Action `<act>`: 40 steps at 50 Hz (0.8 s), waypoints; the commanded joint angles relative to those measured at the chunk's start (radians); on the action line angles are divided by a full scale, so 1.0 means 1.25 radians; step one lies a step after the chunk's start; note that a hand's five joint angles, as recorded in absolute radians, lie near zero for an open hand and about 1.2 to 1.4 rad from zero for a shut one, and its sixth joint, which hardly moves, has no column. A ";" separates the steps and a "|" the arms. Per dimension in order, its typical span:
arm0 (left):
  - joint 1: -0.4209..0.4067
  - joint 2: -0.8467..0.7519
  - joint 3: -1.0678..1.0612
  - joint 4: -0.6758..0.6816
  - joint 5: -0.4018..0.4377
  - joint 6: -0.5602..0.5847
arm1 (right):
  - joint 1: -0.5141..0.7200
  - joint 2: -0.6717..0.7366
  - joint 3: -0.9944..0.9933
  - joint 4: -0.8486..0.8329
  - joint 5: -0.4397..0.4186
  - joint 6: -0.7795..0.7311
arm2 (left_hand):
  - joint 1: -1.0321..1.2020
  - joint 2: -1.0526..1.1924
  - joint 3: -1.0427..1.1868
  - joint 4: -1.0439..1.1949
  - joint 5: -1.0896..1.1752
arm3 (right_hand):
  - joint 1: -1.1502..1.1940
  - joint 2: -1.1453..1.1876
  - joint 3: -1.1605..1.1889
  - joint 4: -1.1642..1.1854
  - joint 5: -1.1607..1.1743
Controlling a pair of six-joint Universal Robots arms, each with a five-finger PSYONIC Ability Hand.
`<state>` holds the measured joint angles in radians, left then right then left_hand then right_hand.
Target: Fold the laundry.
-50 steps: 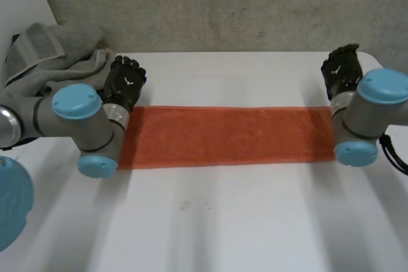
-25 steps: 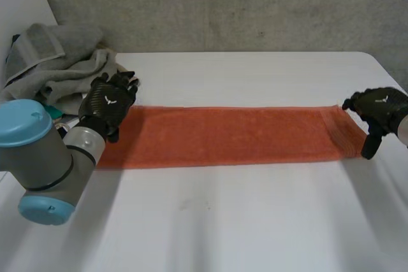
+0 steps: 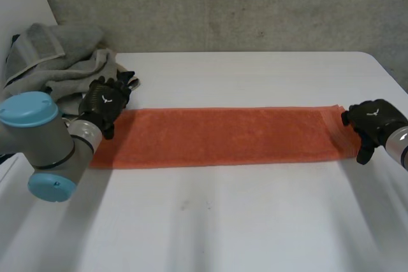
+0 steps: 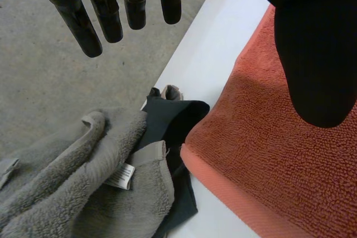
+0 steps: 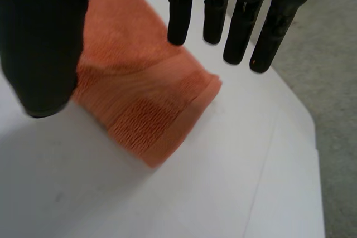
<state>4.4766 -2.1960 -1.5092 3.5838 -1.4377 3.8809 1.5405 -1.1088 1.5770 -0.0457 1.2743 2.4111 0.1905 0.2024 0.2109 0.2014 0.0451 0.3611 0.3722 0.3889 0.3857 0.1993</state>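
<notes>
An orange towel (image 3: 220,136) lies folded into a long strip across the white table (image 3: 223,221). My left hand (image 3: 105,101) hovers at the strip's left end by its far corner. Its fingers (image 4: 81,18) are straight and its thumb sits above the orange towel (image 4: 268,154); it is open and holds nothing. My right hand (image 3: 371,121) is at the strip's right end. There the thumb (image 5: 39,37) and straight fingers (image 5: 242,20) straddle the towel's rolled end (image 5: 150,104) with a gap, so it is open.
A pile of grey towels (image 3: 57,62) sits at the table's far left corner, just beyond my left hand, with a dark cloth (image 4: 173,126) tucked beside the grey towel (image 4: 72,182). The table's right edge (image 5: 315,137) runs close past my right hand.
Both arms swung outward and nearer. The left hand came down to the towel's left end, and the right hand dropped from the far right of the table to the right end.
</notes>
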 commanded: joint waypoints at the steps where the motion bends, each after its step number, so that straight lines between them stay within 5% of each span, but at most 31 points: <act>1: -0.008 0.074 -0.071 0.001 -0.001 -0.017 | 0.000 0.075 -0.029 0.003 -0.006 -0.067 | 0.016 0.007 0.000 0.007 -0.007 | 0.206 0.198 0.184 0.187 0.196; 10: -0.030 0.116 -0.112 0.001 -0.002 -0.020 | -0.003 0.143 -0.080 -0.004 -0.022 -0.087 | 0.014 0.004 -0.003 0.005 -0.010 | 0.281 0.273 0.259 0.262 0.271; 13: -0.031 0.120 -0.113 0.001 -0.002 -0.020 | -0.005 0.169 -0.101 -0.015 -0.020 -0.082 | 0.014 0.004 -0.003 0.005 -0.010 | 0.455 0.446 0.432 0.435 0.445; 15: -0.030 0.121 -0.113 0.000 -0.002 -0.020 | -0.009 0.179 -0.112 -0.025 -0.019 -0.080 | 0.014 0.004 -0.003 0.005 -0.010 | 0.806 0.797 0.783 0.786 0.795; 16: -0.030 0.121 -0.113 0.000 -0.003 -0.020 | -0.009 0.179 -0.114 -0.027 -0.019 -0.078 | 0.014 0.004 -0.003 0.005 -0.010 | 0.828 0.819 0.806 0.808 0.818; 40: -0.029 0.242 -0.162 -0.003 -0.005 -0.061 | -0.264 0.069 -0.131 -0.049 -0.011 -0.173 | 0.007 -0.003 -0.010 -0.002 -0.017 | 0.828 0.819 0.806 0.808 0.818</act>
<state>4.4402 -1.9199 -1.6931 3.5806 -1.4446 3.8420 1.2308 -1.0187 1.4407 -0.1035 1.2656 2.2546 0.1904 0.2025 0.2109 0.2014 0.0451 1.0290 1.1775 1.1832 1.1890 0.9771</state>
